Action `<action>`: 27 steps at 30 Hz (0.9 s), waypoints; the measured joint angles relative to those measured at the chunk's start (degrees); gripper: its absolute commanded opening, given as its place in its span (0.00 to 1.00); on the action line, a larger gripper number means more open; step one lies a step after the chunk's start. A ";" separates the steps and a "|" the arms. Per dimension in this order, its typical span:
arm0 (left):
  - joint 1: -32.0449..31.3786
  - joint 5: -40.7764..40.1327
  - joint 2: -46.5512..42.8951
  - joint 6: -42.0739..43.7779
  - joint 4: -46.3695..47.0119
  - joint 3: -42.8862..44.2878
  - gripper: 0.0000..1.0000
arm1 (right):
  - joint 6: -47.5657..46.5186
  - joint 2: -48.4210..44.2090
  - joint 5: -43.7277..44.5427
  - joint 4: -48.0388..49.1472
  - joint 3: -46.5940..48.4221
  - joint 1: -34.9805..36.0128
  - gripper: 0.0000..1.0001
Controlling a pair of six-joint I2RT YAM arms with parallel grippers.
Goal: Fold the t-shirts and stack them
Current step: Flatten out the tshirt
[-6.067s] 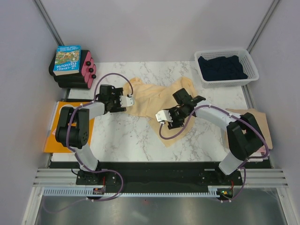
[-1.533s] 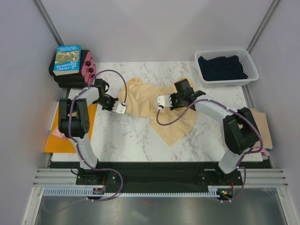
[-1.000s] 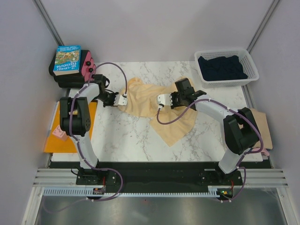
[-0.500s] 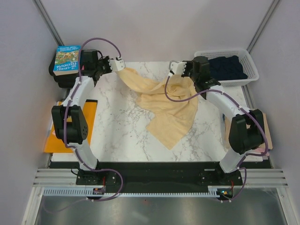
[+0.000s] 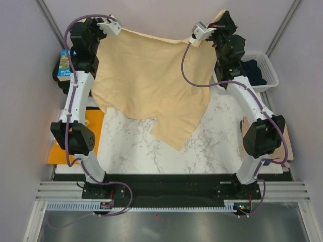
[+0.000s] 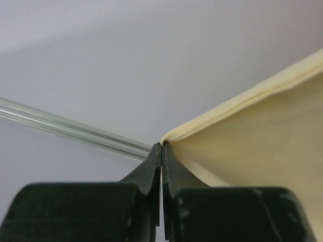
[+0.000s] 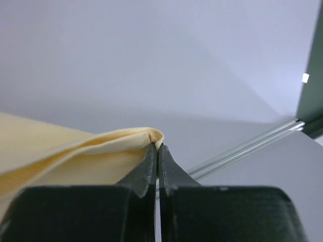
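The large pale yellow t-shirt (image 5: 151,85) hangs spread between both raised arms, its lower tip over the marble table (image 5: 217,146). My left gripper (image 5: 111,25) is shut on its top left corner, and my right gripper (image 5: 199,31) is shut on its top right corner. In the left wrist view the left gripper (image 6: 161,146) pinches a hemmed corner of the yellow cloth (image 6: 252,146). In the right wrist view the right gripper (image 7: 157,147) pinches a bunched fold of it (image 7: 75,151). A dark navy t-shirt (image 5: 252,70) lies in the basket. A tan t-shirt (image 5: 281,133) lies at the right edge.
A white basket (image 5: 272,75) stands at the back right. A book (image 5: 62,63) on black boxes sits at the back left, partly behind the left arm. A flat orange sheet (image 5: 58,151) lies at the left edge. Grey walls close in behind.
Both arms have swung up and back with the yellow t-shirt. It has gone from draped on the table to hanging wide open between the grippers.
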 measured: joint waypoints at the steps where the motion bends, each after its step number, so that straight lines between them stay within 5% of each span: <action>1: -0.17 -0.24 -0.48 0.00 0.35 0.02 0.02 | -0.11 0.39 -0.11 1.07 1.55 0.00 0.00; 6: -0.35 4.52 -7.13 0.09 -1.49 -6.99 0.02 | -0.83 0.68 -1.31 6.45 6.56 -0.07 0.00; 14: -0.81 19.65 -30.40 0.39 -10.25 -30.12 0.02 | 2.91 -7.13 -2.89 4.42 4.79 -0.07 0.00; 20: -0.94 22.27 -37.92 -1.40 -11.41 -30.88 0.02 | 6.78 -17.33 -4.59 2.49 1.31 -0.07 0.00; 27: -0.83 19.65 -38.97 -2.19 -6.14 -28.55 0.02 | 11.32 -17.22 -6.16 -0.55 6.19 -0.09 0.00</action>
